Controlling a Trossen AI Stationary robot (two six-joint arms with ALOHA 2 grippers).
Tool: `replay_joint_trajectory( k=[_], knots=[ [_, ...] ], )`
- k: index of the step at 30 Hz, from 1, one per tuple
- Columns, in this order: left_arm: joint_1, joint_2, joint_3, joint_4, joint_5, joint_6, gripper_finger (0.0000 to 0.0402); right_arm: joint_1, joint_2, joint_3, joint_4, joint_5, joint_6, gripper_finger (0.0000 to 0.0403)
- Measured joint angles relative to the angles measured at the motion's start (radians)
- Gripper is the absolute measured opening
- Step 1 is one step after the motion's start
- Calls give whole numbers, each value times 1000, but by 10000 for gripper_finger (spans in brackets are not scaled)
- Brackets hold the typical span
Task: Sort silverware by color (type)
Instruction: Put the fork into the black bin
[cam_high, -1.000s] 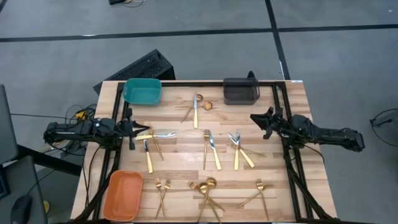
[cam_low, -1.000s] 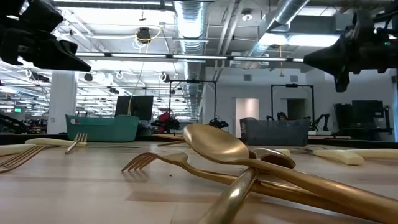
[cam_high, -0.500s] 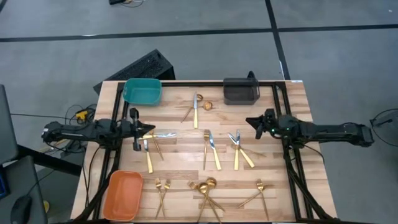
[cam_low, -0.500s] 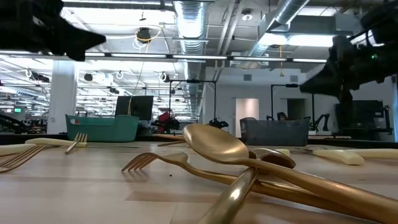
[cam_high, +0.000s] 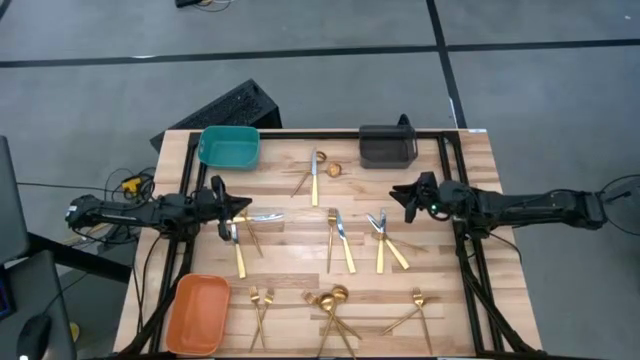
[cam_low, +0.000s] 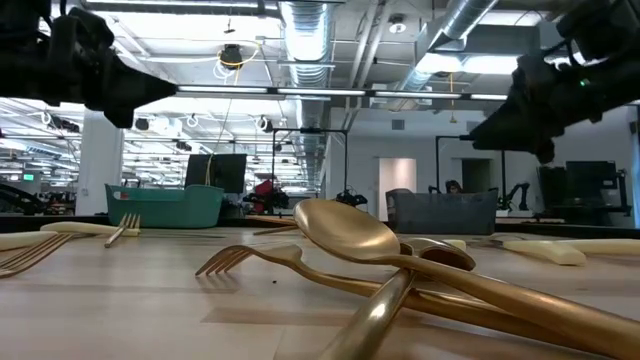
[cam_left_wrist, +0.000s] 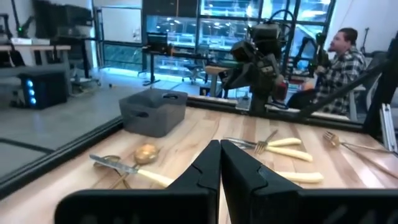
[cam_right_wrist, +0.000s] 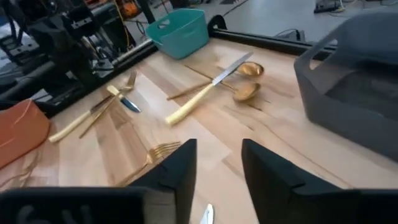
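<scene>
The silverware lies scattered flat on the wooden table (cam_high: 290, 265): a knife (cam_high: 314, 178) and a spoon (cam_high: 334, 170) at the far middle, knives and forks (cam_high: 338, 238) in the centre, and gold spoons (cam_high: 332, 300) and forks (cam_high: 260, 300) near the front edge. My left gripper (cam_high: 238, 208) hangs shut above the knife and fork (cam_high: 250, 225) at the left. It points level toward the table's right edge (cam_left_wrist: 220, 167). My right gripper (cam_high: 398, 193) hangs open above bare wood at the right. It points toward the table's left edge (cam_right_wrist: 219, 168), with nothing between its fingers.
A teal bin (cam_high: 229, 146) stands at the far left, a dark grey bin (cam_high: 387, 146) at the far right and an orange bin (cam_high: 197, 312) at the near left corner. A black frame (cam_high: 300, 133) runs along the table's edges. A seated person (cam_left_wrist: 339, 59) shows beyond the table.
My left gripper has gone a little toward the table's right edge, out over the left-hand knife and fork, and has rolled about its own line. My right gripper has reached a little toward the table's left edge. No piece of silverware has moved.
</scene>
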Motion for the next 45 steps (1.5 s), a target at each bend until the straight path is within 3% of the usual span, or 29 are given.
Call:
replay_joint_trajectory(
  k=[6, 13, 19, 25, 35, 45],
  knots=[
    [0, 13, -1, -38, -13, -69, 0, 8, 164, 56, -77, -5, 77, 167],
    [0, 41, -2, -33, -177, -104, 18, 28, 309, 210, -403, -28, 96, 154],
    [0, 49, -2, -42, -276, -74, 73, 145, 418, 236, -409, -138, 78, 154],
    [0, 51, -3, -28, -367, 147, 112, 316, 493, 236, -454, -137, 150, 149],
    [0, 52, -4, 47, -418, 294, 117, 476, 595, 236, -515, -130, 283, 127],
    [0, 52, -4, 25, -446, 270, 117, 478, 717, 256, -520, -68, 216, 104]
  ],
)
